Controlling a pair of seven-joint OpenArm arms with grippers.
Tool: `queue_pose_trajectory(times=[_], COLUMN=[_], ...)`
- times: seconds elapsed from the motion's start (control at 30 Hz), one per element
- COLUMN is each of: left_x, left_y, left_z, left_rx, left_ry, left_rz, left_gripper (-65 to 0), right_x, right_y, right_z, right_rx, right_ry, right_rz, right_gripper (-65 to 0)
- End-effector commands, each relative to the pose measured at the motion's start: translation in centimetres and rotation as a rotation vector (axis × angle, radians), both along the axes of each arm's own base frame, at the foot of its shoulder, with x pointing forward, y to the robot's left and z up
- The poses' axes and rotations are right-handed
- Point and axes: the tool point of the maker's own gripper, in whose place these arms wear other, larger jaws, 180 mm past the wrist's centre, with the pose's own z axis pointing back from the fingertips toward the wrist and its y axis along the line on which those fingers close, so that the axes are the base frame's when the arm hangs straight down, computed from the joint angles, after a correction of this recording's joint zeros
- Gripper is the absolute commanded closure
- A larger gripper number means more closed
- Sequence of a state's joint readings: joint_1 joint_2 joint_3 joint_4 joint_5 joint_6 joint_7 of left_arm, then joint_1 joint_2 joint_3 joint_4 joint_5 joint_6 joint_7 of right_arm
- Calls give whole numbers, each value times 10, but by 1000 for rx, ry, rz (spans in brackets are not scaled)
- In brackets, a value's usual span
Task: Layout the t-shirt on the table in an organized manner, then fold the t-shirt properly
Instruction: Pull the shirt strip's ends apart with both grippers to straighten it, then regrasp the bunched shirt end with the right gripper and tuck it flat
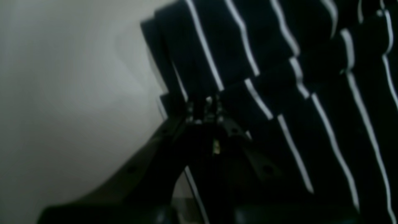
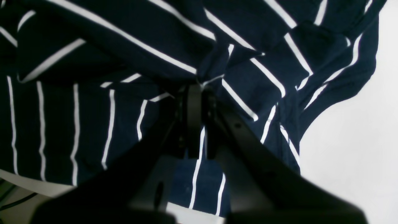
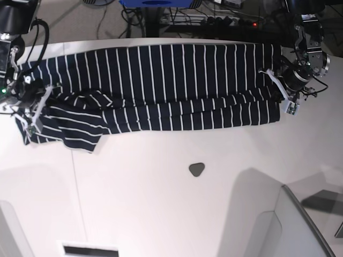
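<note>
The dark navy t-shirt (image 3: 161, 85) with thin white stripes lies stretched in a long band across the far half of the white table (image 3: 161, 209). Its left end is bunched in loose folds. In the base view my right gripper (image 3: 33, 104) is at that bunched left end. The right wrist view shows this gripper (image 2: 194, 90) shut on a pinch of t-shirt (image 2: 93, 118) cloth. My left gripper (image 3: 280, 85) is at the shirt's right end. In the left wrist view the left gripper (image 1: 203, 109) is shut on the folded edge of the t-shirt (image 1: 279, 93).
A small dark grey rounded-triangle piece (image 3: 196, 169) lies on the table in front of the shirt. A thin dark seam (image 3: 77, 187) runs down the tabletop at left. Cables and a power strip (image 3: 225, 20) sit behind the far edge. A pale raised panel (image 3: 300, 225) stands at lower right.
</note>
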State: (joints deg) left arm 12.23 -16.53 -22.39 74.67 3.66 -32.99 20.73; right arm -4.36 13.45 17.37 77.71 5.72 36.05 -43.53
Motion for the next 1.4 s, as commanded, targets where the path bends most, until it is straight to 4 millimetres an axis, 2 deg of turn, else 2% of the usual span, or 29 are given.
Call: queue_pose_trajectory(times=[0.0,0.07,0.1,0.17,0.23,0.3,0.33,0.4,0.5,0.7,0.87,1.03,1.37], left_x=[9,8,7,5,5,4,4,4,4,4,3,2,2], left_y=[6,5,5,3,3,3,3,3,3,3,3,3,4], left_z=[11,11,10,9,9,9,9,9,9,8,7,7,7], left_rx=[14,13,13,12,10,10,10,10,10,10,9,9,10], left_ry=[-36,-37,-34,-30,-30,-28,-28,-28,-28,-27,-24,-22,-20], left_rz=[-3,-4,-5,-7,-6,-6,-6,-6,-6,-6,-5,-4,-4], left_gripper=[0,0,0,0,0,0,0,0,0,0,0,0,0], right_x=[11,11,10,9,12,14,18,26,45,93,122,132,125], right_y=[-9,-10,-10,-14,-23,-25,-24,-19,-2,33,44,44,47], right_z=[11,13,13,18,36,54,65,88,98,70,62,44,23], right_rx=[-17,-22,-24,-43,-71,-91,-98,-121,-114,-20,46,97,141], right_ry=[-39,-40,-37,-25,-57,-103,-140,-207,-248,-176,-206,-155,-118], right_rz=[-3,-3,-2,-5,-35,-50,-54,-39,15,91,92,64,42], right_gripper=[-9,-17,-42,-141,-264,-354,-390,-419,-422,-419,-419,-408,-77])
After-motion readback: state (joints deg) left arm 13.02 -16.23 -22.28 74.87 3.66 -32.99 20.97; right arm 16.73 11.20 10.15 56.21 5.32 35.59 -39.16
